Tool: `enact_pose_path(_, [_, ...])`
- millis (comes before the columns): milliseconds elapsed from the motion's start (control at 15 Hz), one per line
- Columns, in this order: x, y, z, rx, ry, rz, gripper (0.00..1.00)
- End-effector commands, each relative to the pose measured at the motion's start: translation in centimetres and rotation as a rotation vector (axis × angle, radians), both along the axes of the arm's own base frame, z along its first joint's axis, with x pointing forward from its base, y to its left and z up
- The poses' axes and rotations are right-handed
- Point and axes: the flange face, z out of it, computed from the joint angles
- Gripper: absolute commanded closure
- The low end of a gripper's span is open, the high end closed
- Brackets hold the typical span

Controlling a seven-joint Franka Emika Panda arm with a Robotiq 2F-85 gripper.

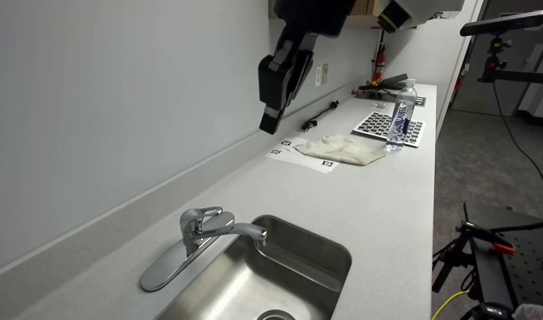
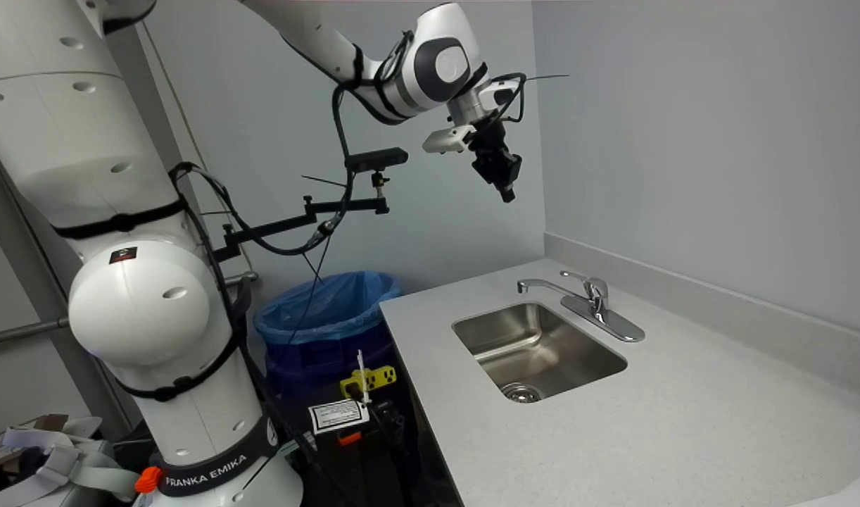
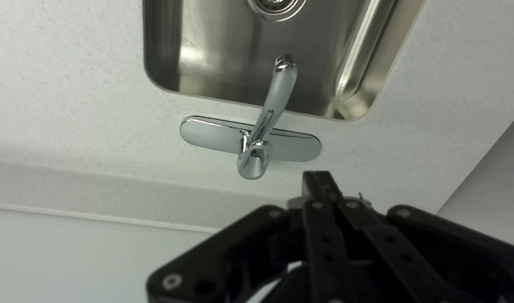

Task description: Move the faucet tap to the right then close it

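Observation:
The faucet tap is silvery metal on a long oval base plate behind the sink. It also shows in an exterior view and in the wrist view. Its curved spout reaches out over the basin, and in the wrist view it leans up and to the right. The lever handle sits on top of the body. My gripper is well above the counter, apart from the faucet. It also shows in an exterior view. In the wrist view the fingertips are together with nothing between them.
The steel sink basin is set in the counter in front of the faucet. A wall rises behind the counter. A cloth, a water bottle and a keyboard-like board lie or stand farther along. A blue-lined bin stands beside the counter.

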Motion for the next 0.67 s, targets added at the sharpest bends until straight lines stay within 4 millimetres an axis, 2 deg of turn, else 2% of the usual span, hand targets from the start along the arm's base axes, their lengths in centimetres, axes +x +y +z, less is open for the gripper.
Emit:
enact_pose_path(0, [-1.4, -1.1, 0.8, -0.016, -0.012, -0.042, 0.99])
enact_pose_path(67, [-1.5, -1.3, 0.8, -0.014, -0.012, -0.049, 0.74])
enact_pose_path(133, [-1.5, -1.6, 0.8, -0.013, -0.007, -0.056, 0.73])
enact_pose_path(200, [-1.5, -1.9, 0.8, -0.011, -0.006, -0.064, 0.68])
enact_pose_path(600, [-1.4, -3.0, 0.4, -0.022, -0.006, -0.076, 0.23])
